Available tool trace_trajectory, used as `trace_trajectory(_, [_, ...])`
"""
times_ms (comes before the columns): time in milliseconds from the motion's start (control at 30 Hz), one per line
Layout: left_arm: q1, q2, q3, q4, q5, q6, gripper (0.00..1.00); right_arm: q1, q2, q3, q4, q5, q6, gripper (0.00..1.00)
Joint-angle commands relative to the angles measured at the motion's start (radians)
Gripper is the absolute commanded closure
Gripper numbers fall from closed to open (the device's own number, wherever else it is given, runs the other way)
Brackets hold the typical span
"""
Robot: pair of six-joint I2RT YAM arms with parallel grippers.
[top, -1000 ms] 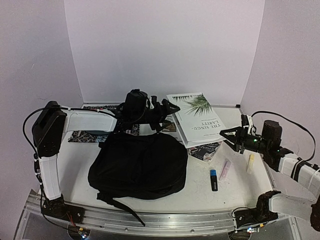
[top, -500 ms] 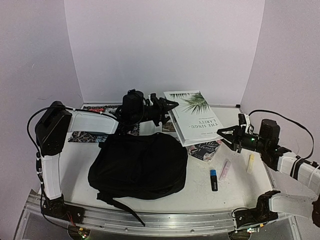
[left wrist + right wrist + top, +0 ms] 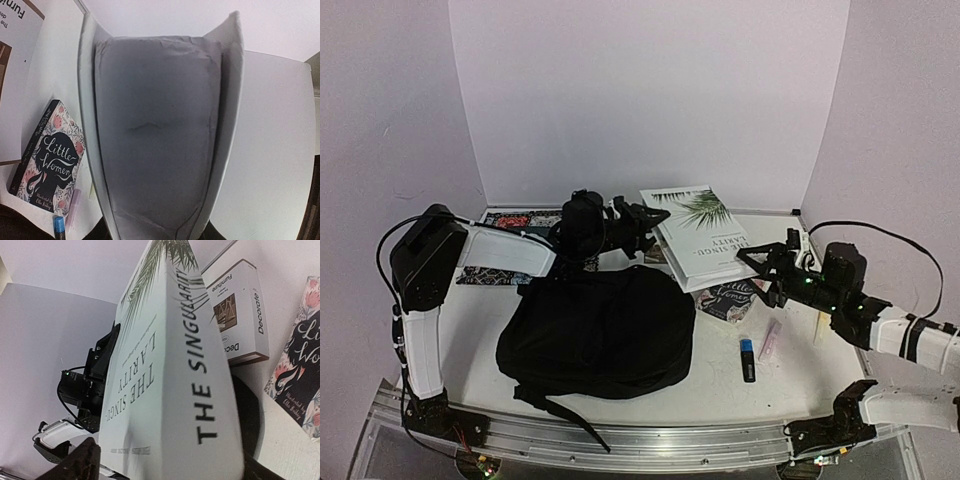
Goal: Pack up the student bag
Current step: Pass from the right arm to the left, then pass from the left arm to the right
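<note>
The student bag [image 3: 595, 330], a floppy black backpack, lies flat at the table's middle, and no gripper touches it. Behind it, a large white book titled "The Singularity" [image 3: 705, 235] is tilted up off the table. My left gripper [image 3: 655, 218] is shut on the book's far left edge. In the left wrist view the book's grey page edge [image 3: 155, 125] fills the space between the jaws. My right gripper [image 3: 757, 270] stands open at the book's near right corner. In the right wrist view the spine [image 3: 200, 390] runs between its spread fingers [image 3: 75, 462].
A "Little Women" paperback [image 3: 730, 298] lies right of the bag. A brown and white "Decorate" book [image 3: 237, 315] lies under the white book. A blue-capped marker [image 3: 747, 358], a pink tube [image 3: 769, 340] and a yellow stick [image 3: 820, 325] lie at the right. A patterned book [image 3: 490, 272] lies at the left.
My left gripper has closed on the white book's edge and drawn it leftward. My right gripper has moved left to the book's near corner and its jaws have spread wider.
</note>
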Motion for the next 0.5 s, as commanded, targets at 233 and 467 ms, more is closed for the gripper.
trace_trajectory(233, [-0.035,-0.085,-0.062,0.155,-0.163,-0.044,0.69,0.185,0.076,0.042,0.215,0.264,0.094,0.07])
trace_trajectory(467, [-0.075,-0.115,-0.123,0.22,-0.259,-0.064,0.69,0.245,0.19,0.081,0.346,0.31,0.132,0.11])
